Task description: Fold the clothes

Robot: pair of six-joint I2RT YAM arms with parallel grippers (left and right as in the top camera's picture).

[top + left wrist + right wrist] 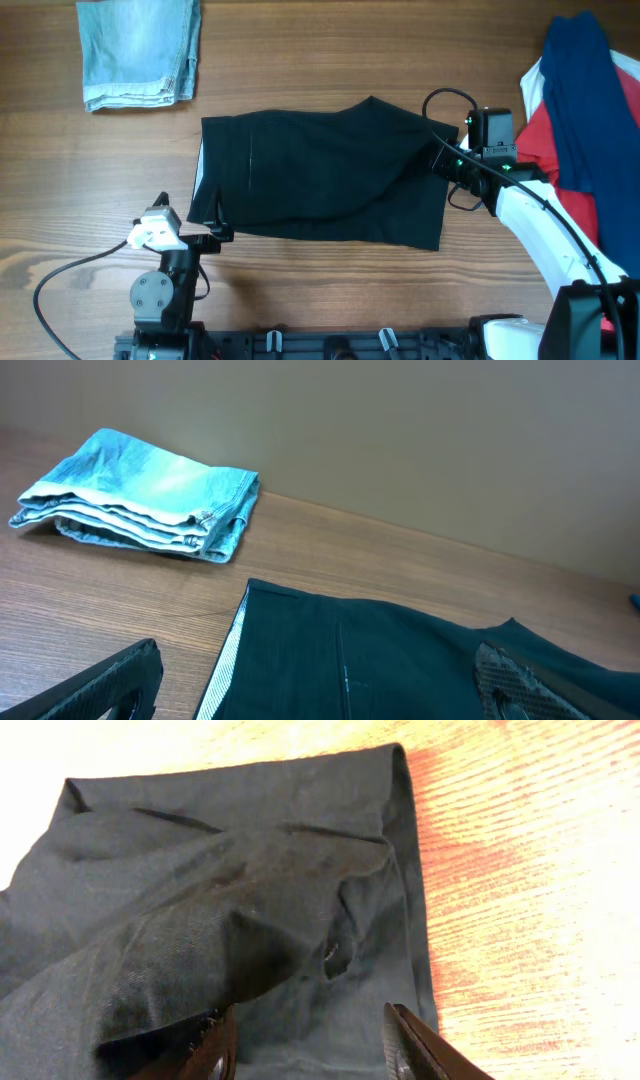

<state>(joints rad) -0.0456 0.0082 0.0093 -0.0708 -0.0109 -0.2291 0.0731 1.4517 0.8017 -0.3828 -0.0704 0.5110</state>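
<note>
The black clothes piece (pixel 320 175) lies spread flat in the middle of the table, wide and shorts-like, with a bump near its right side. My left gripper (pixel 212 228) is at its near-left corner, open. In the left wrist view both fingers (pixel 100 685) stand far apart over the garment's pale-edged left hem (pixel 235 650). My right gripper (pixel 438 158) is over the garment's right edge. In the right wrist view its jaws (pixel 315 1050) stand apart, open, above rumpled black fabric (pixel 230 890), and a fold lies against the left finger (pixel 215 1050).
A folded light-blue denim piece (pixel 140 50) sits at the far left corner, also seen in the left wrist view (pixel 140 490). At the right edge lies a pile of dark blue (pixel 585 90), red (pixel 545 135) and white clothes, close behind the right arm.
</note>
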